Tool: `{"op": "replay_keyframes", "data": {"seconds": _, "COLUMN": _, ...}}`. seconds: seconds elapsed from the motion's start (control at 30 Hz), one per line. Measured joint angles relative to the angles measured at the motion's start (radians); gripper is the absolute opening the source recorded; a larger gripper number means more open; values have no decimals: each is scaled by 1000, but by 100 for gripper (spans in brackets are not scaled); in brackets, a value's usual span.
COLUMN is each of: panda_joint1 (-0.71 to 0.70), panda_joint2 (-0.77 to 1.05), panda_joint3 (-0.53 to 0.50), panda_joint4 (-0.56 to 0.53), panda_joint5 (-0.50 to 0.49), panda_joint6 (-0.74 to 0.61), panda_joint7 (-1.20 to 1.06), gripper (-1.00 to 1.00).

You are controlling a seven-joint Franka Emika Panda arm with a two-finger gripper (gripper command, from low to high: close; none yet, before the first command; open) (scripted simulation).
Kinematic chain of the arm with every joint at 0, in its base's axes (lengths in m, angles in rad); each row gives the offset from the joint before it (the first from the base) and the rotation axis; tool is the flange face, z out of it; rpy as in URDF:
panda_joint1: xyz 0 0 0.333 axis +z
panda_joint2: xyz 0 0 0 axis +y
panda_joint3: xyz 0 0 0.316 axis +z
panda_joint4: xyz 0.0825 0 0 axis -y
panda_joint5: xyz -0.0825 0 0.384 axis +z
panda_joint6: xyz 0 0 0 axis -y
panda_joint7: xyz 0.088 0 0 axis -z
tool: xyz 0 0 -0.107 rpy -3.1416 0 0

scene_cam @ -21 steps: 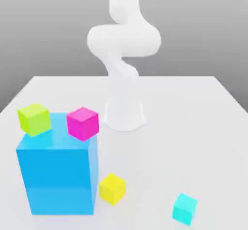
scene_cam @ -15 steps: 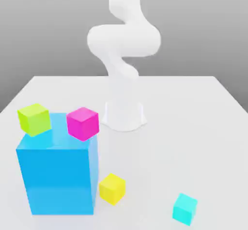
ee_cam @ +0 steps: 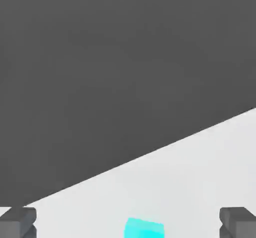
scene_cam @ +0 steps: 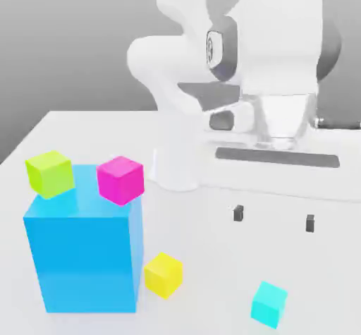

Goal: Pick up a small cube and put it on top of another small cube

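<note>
The small cyan cube (scene_cam: 268, 303) lies on the white table near the front, toward the exterior view's right. It also appears in the hand view as a cyan cube (ee_cam: 144, 229) between the two dark fingertips. My gripper (scene_cam: 273, 218) hangs open above and slightly behind that cube, with nothing between its fingers (scene_cam: 238, 213). A small yellow cube (scene_cam: 163, 275) rests on the table beside the large blue block (scene_cam: 83, 252). A magenta cube (scene_cam: 120, 179) and a lime-green cube (scene_cam: 50, 173) sit on top of the block.
The arm's white base (scene_cam: 178, 168) stands at the table's middle rear. The white table (scene_cam: 211, 284) ends close to the cyan cube at the front.
The hand and forearm have swung into the exterior view, now hanging over the table's right side above the cyan cube. None of the cubes has moved.
</note>
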Motion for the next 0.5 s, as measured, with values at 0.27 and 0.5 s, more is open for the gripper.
{"op": "replay_keyframes", "data": {"seconds": 0.27, "panda_joint1": 107, "panda_joint2": 293, "panda_joint3": -73, "panda_joint4": -11, "panda_joint5": -99, "panda_joint6": 151, "panda_joint7": 235, "gripper": 0}}
{"op": "replay_keyframes", "data": {"seconds": 0.5, "panda_joint1": 141, "panda_joint2": 383, "panda_joint3": -112, "panda_joint4": 8, "panda_joint5": -131, "panda_joint6": 223, "panda_joint7": 262, "gripper": -100}}
